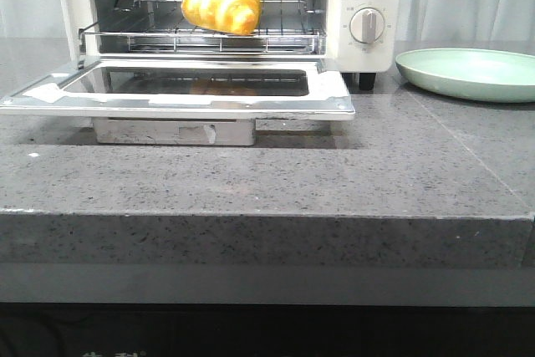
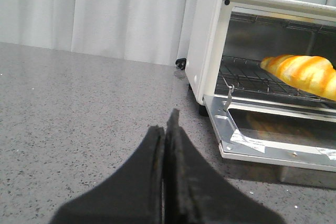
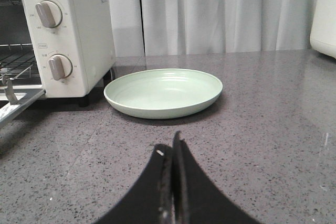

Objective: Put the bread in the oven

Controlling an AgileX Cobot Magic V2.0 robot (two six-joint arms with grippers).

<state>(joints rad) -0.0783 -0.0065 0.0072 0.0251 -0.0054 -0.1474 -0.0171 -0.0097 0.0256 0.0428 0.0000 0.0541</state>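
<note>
Inside, bread (image 1: 222,3) on oven (image 1: 361,6) rack, door down

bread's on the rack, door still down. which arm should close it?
Left, probably. Its gripper, fingers shut and empty, faces the oven's open door at the hinge corner, with the bread in view. The right gripper faces the green plate, beside the knobs.

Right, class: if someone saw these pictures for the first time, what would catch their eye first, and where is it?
The glossy golden bread stands out first, lying on the wire rack inside the oven, whose door hangs open over the grey counter. Next comes the pale green plate, bare, just right of the oven. Both grippers, left and right, are shut and hold nothing.
</note>
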